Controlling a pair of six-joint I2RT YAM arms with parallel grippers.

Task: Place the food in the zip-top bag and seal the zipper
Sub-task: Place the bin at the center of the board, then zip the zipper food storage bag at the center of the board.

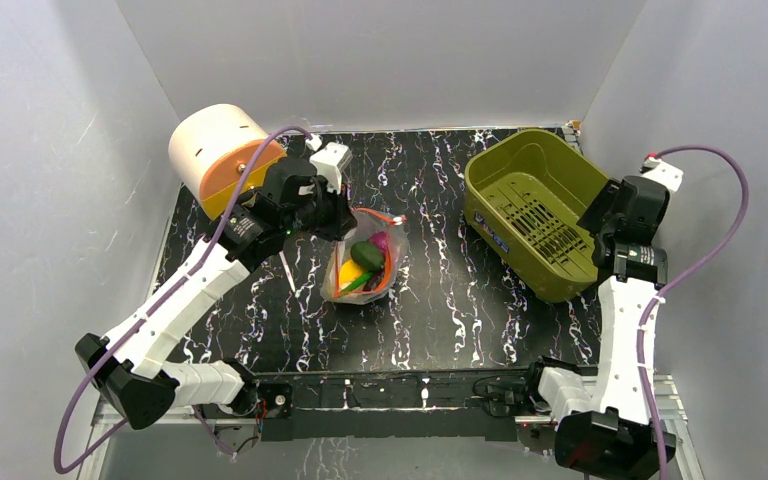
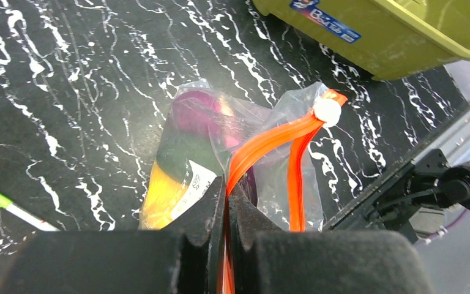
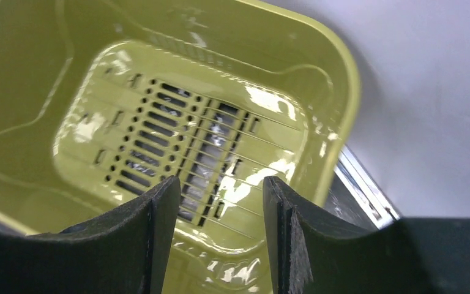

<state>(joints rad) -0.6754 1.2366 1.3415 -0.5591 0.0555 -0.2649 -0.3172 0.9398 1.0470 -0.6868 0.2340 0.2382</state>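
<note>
Now: left gripper [image 2: 226,187] clamped on the zipper [image 2: 269,139], orange strip running out from between its fingers. Bag [image 2: 281,104] lies mid-table [image 2: 67,92], mouth partly agape, food [image 2: 183,141] inside. Right gripper [image 3: 219,191] jaws apart, holding nothing, over the basket [image 3: 30,79].

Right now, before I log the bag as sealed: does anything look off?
Yes. The zipper is not closed: past the left gripper, which is shut on it, two orange strips gape apart and meet only at the white slider. A thin green-tipped stick also lies loose on the table beside the zip-top bag.
</note>
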